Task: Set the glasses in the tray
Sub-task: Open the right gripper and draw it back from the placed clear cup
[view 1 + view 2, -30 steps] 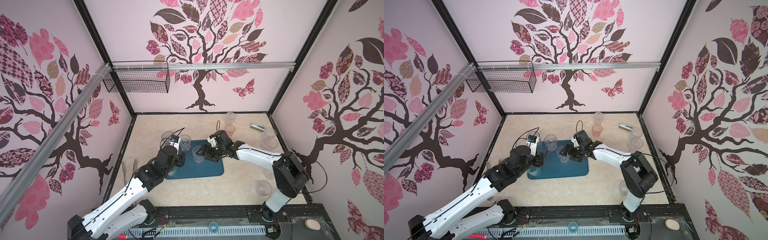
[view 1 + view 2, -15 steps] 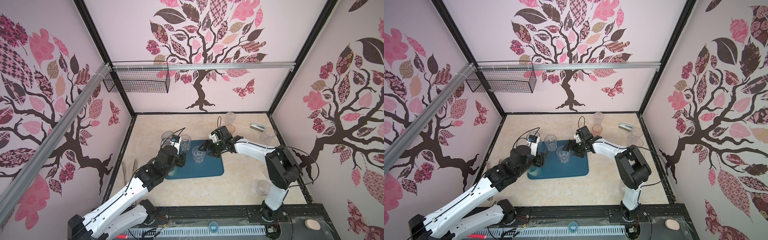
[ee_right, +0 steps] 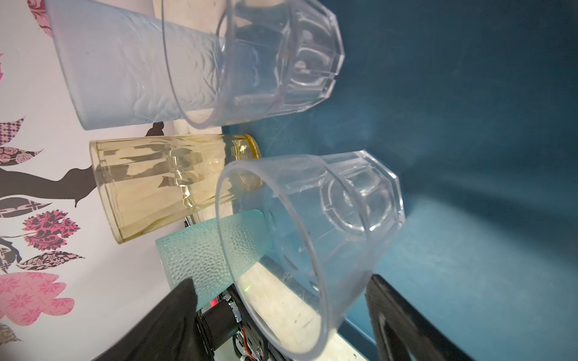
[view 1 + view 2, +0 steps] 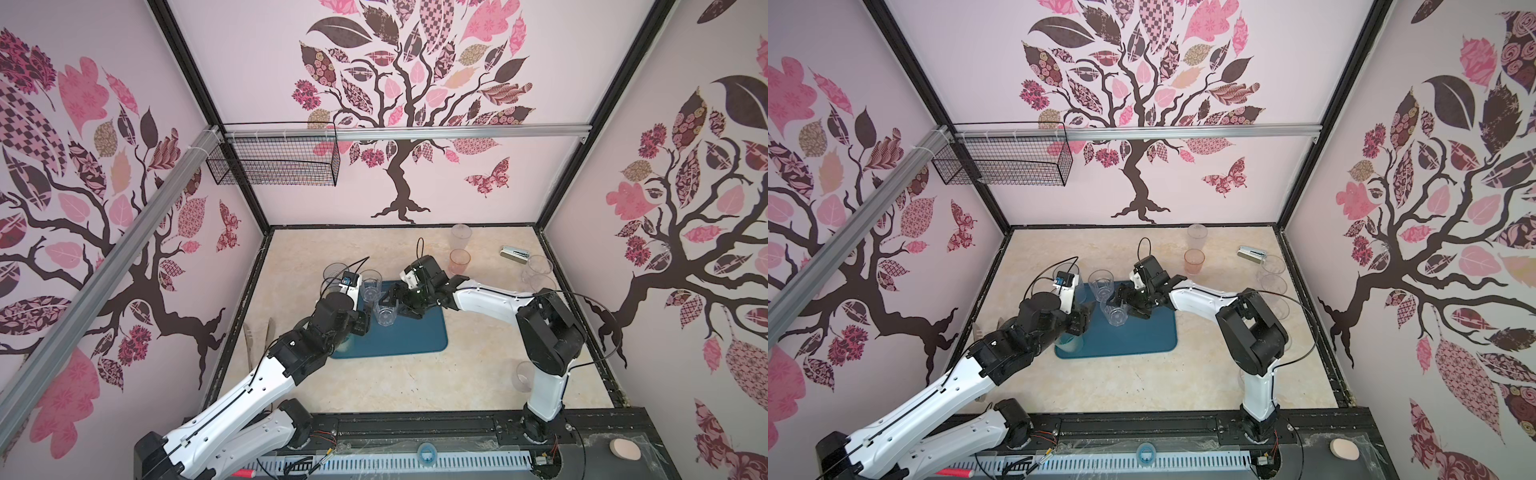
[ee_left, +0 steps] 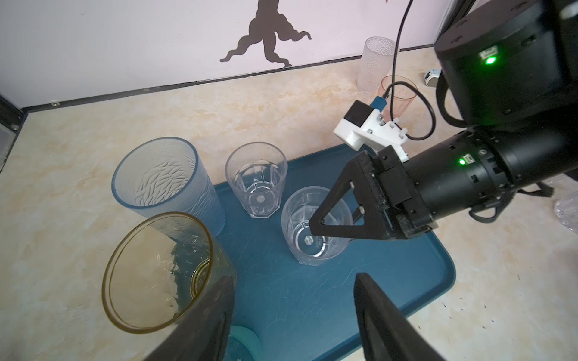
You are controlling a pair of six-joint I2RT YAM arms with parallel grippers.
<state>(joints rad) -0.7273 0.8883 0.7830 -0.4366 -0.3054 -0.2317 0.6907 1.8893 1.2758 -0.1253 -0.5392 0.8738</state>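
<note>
The dark teal tray (image 4: 419,338) (image 4: 1144,338) lies mid-table. Two clear glasses stand on it, one nearer (image 4: 385,314) (image 5: 312,231) (image 3: 312,225) and one further back (image 4: 371,286) (image 5: 256,181). My right gripper (image 4: 392,300) (image 3: 281,287) is open, one finger against the nearer glass's side, pushing it left, with a gap on the other side. A blue-grey glass (image 4: 333,275) (image 5: 165,184) and a yellow glass (image 5: 156,272) stand beside the tray's left edge. My left gripper (image 5: 294,300) is open over the tray's front left, above a teal glass (image 4: 1068,343).
A pink glass (image 4: 459,261) and a tall frosted glass (image 4: 460,235) stand at the back. A silver stapler-like object (image 4: 514,252) and clear glasses (image 4: 539,268) sit along the right edge. Another glass (image 4: 523,376) stands by the right arm's base. A wire basket (image 4: 274,162) hangs high.
The right arm's elbow has swung back and leftward, and its gripper has shifted slightly left beside the nearer clear glass. The left arm has not moved.
</note>
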